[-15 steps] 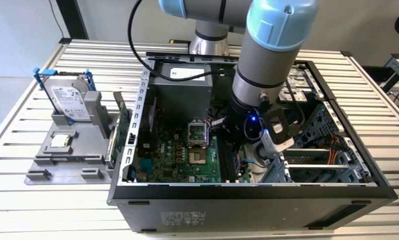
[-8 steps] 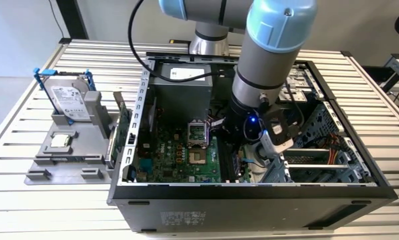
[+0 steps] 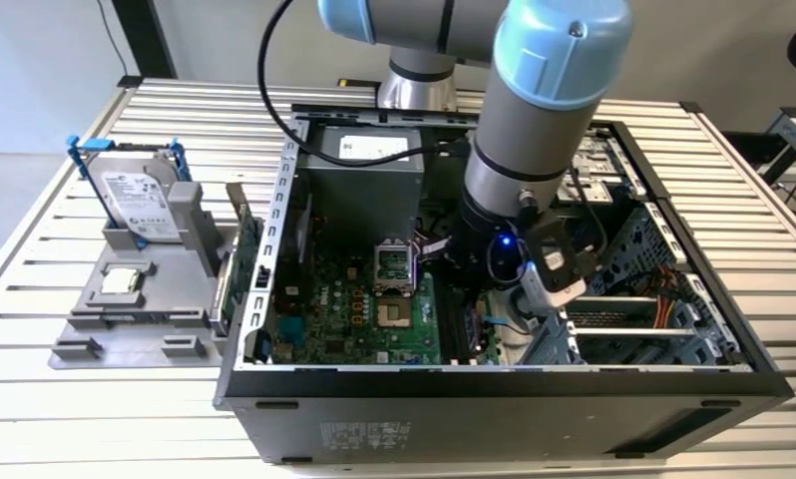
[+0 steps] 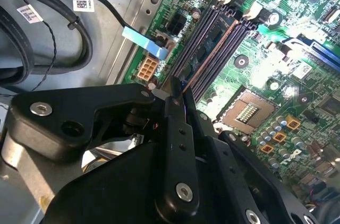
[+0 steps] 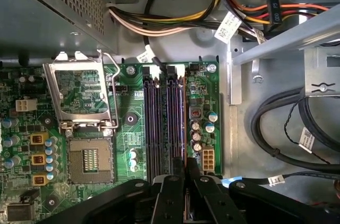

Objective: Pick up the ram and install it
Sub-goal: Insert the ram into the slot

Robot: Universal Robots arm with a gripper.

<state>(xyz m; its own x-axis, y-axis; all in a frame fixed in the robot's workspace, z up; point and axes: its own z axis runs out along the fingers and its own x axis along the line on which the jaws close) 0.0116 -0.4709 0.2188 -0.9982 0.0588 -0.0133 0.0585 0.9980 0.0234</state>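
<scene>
Gripper (image 5: 183,181) down inside the open computer case (image 3: 505,384), fingers closed on the ram (image 4: 183,87), held edge-on just above the motherboard's (image 5: 133,128) black memory slots (image 5: 164,118), near the board's edge.

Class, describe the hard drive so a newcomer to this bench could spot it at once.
Start at the open computer case on the slatted table. To its left in the exterior view stands a grey holder. The hard drive stands upright in it, the one silver box framed by a blue bracket.
</scene>
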